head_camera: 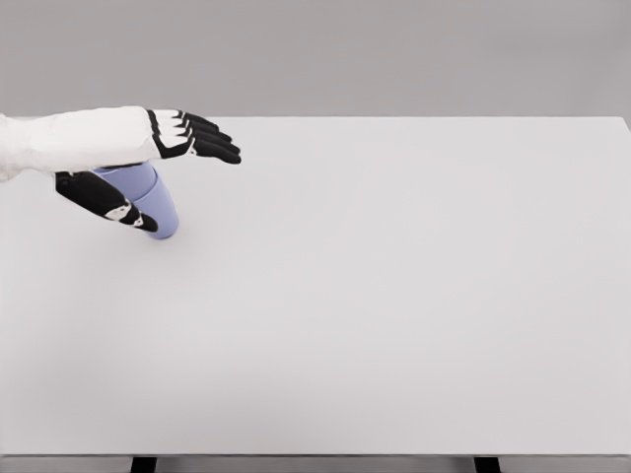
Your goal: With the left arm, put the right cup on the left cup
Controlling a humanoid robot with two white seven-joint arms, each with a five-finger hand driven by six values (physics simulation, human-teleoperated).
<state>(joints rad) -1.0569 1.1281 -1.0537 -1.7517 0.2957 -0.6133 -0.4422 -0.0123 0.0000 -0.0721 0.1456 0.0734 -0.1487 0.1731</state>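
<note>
The left robot hand [148, 172] reaches in from the left edge over the far left part of the plain white counter [394, 315]. Its black-tipped fingers [202, 138] stretch out flat toward the right, spread and not curled, while the thumb [108, 202] hangs below. Between them sits a stack of light purple plastic cups [156, 202], tilted, its base toward the near right. Whether the thumb touches it cannot be told. Two cups show, one stacked on the other.

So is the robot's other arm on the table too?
No, only the left hand shows, reaching in from the left above the purple cups; no right arm is seen over the white table.
</note>
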